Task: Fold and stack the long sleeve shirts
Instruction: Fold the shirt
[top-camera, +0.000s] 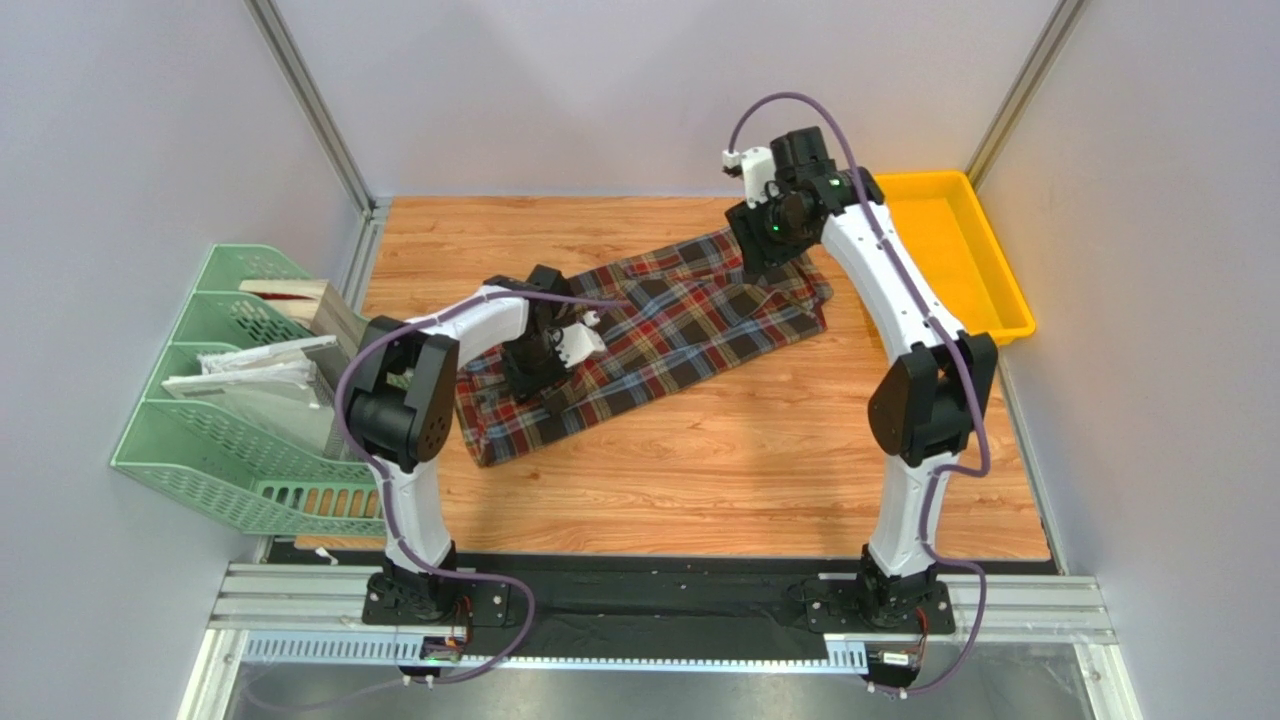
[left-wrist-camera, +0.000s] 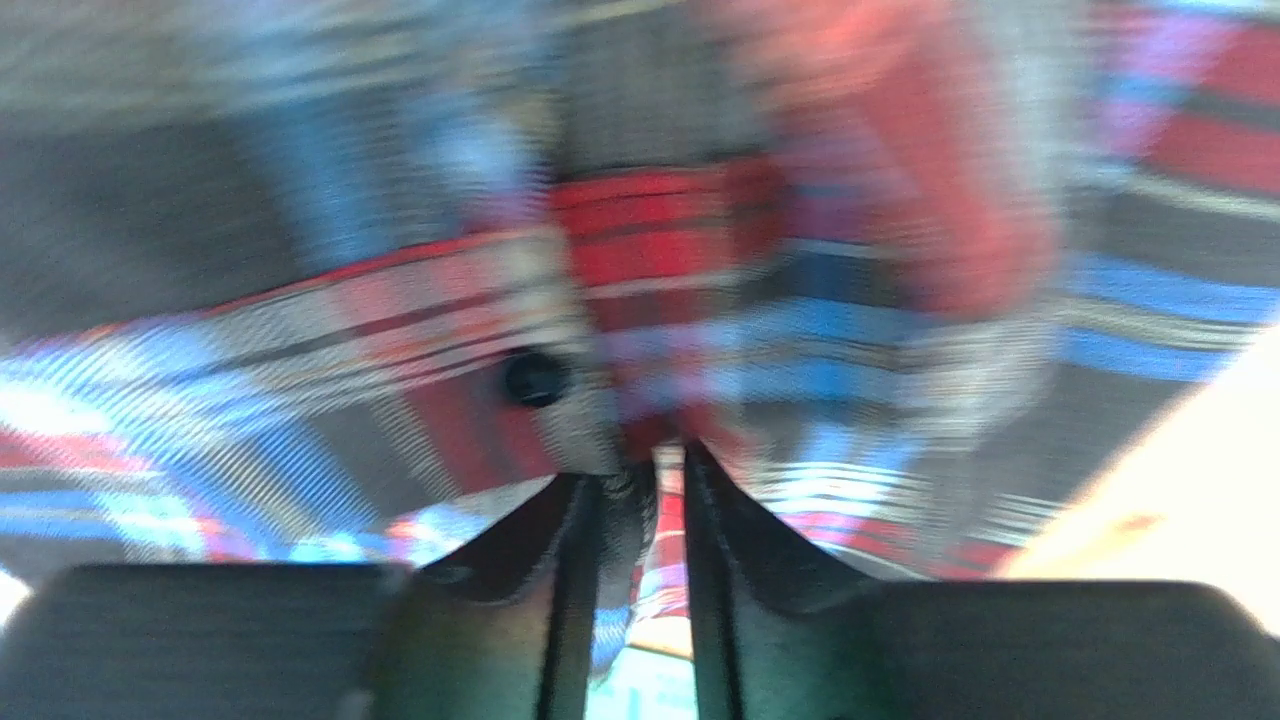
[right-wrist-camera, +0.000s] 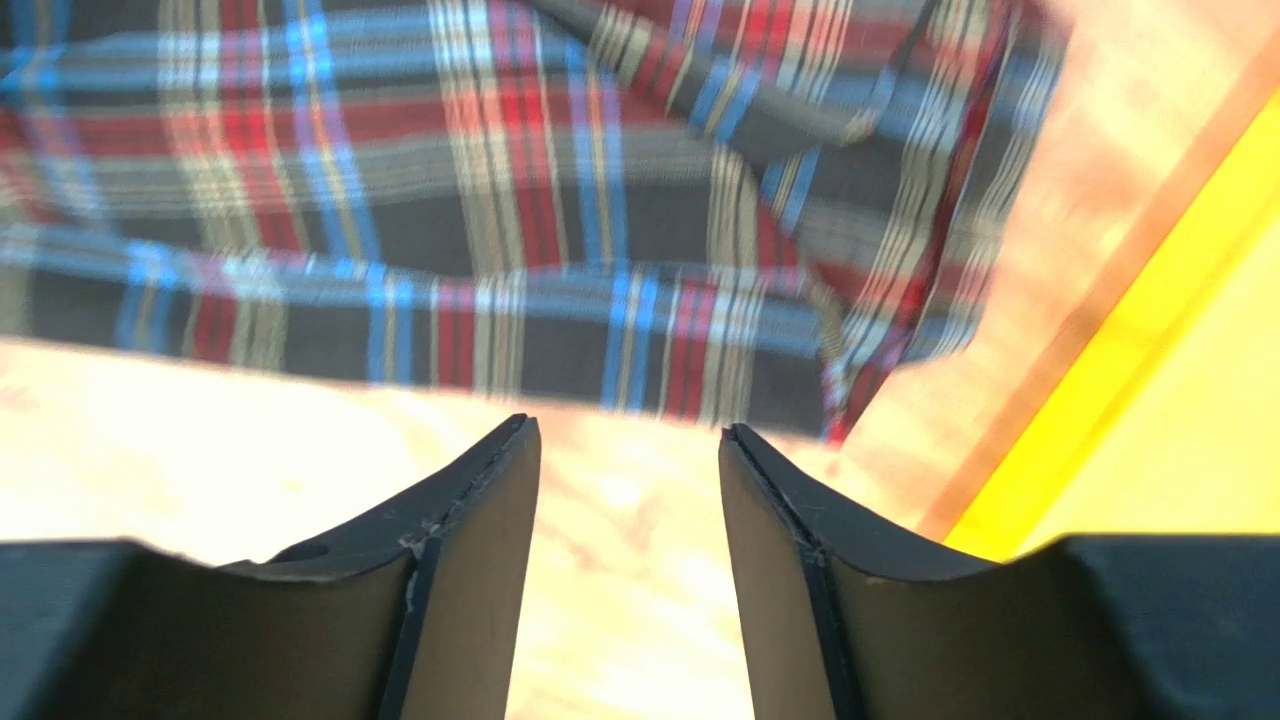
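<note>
Plaid shirt (top-camera: 661, 338) is lying rumpled and slantwise across the far half of the wooden table (top-camera: 721, 465), with grey walls standing on three sides. A green mesh rack (top-camera: 211, 435) is sitting at the table's left edge, holding white flat items (top-camera: 248, 372) and a wooden board (top-camera: 308, 308). A yellow tray (top-camera: 962, 255) is resting at the far right. The left gripper (left-wrist-camera: 658, 480) is pinching a fold of the shirt near a dark button (left-wrist-camera: 535, 378). The right gripper (right-wrist-camera: 624, 450) is hovering with its fingers spread over the right part of the shirt.
</note>
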